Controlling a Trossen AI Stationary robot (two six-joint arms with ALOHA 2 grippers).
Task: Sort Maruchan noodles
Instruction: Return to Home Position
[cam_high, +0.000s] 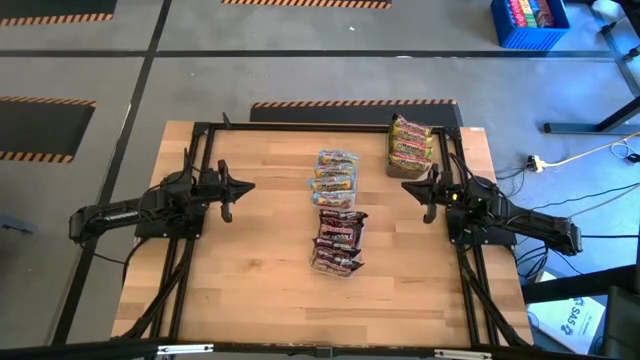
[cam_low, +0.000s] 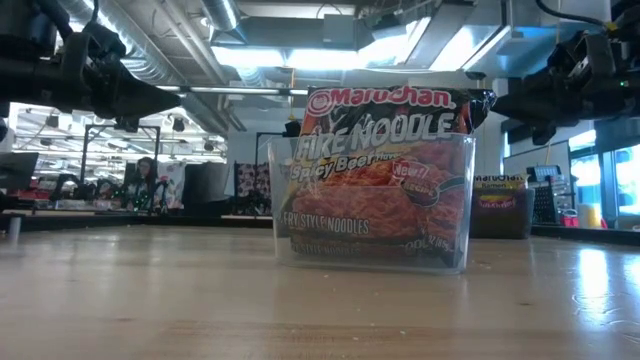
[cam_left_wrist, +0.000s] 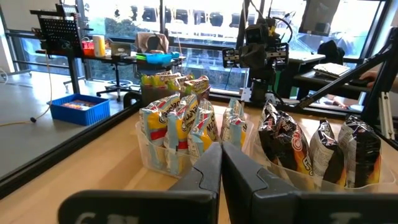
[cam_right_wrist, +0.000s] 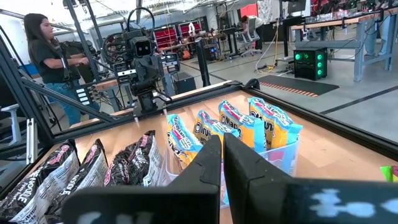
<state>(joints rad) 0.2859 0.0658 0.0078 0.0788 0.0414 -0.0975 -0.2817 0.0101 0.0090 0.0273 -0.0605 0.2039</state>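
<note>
The left gripper (cam_left_wrist: 221, 148) and right gripper (cam_right_wrist: 222, 140), both clenched on nothing, were judged best parked high, clear of the noodle packets (cam_high: 338, 240)

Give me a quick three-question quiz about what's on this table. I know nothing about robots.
1. True or false: the left gripper holds a packet.
2. Fill in: the noodle packets are sorted into ___ colour groups.
3. Which kind sits in the bin near the right gripper? A maroon, B pale blue-orange, C yellow-green packets.

Key: 1 false, it is shut on nothing; 2 three; 3 C.
</note>
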